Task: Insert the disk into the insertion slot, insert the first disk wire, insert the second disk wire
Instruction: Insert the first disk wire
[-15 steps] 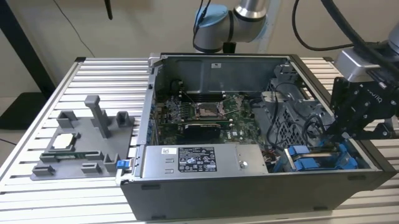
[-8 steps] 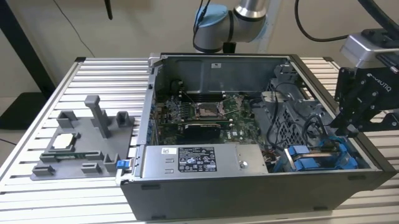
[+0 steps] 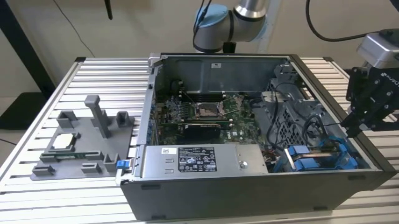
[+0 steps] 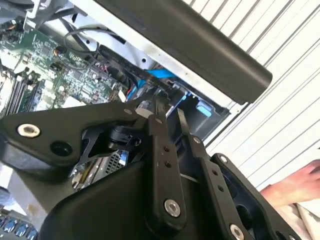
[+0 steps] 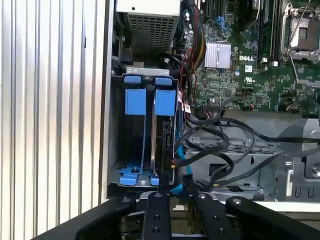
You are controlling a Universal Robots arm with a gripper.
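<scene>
A ribbed aluminium tabletop point(image 3: 93, 70) carries an open computer case point(image 3: 249, 191), lying on its side with its motherboard point(image 3: 206, 112) exposed. At the exterior view's right, near the front corner, is the insertion slot point(image 5: 149, 71), a grey bay with blue rails. The disk point(image 5: 162, 145) stands on edge inside it under its blue tab and looks seated, so the first step appears done and the wire work is in hand. The tool point(image 5: 174, 192) hovers just over the disk's near end, opened wide; it pinches nothing. A blue wire point(image 5: 178, 160) runs beside the disk toward it. Any move here calls for fine alignment with the disk's end, keeping clear of the black cables point(image 5: 225, 150).
</scene>
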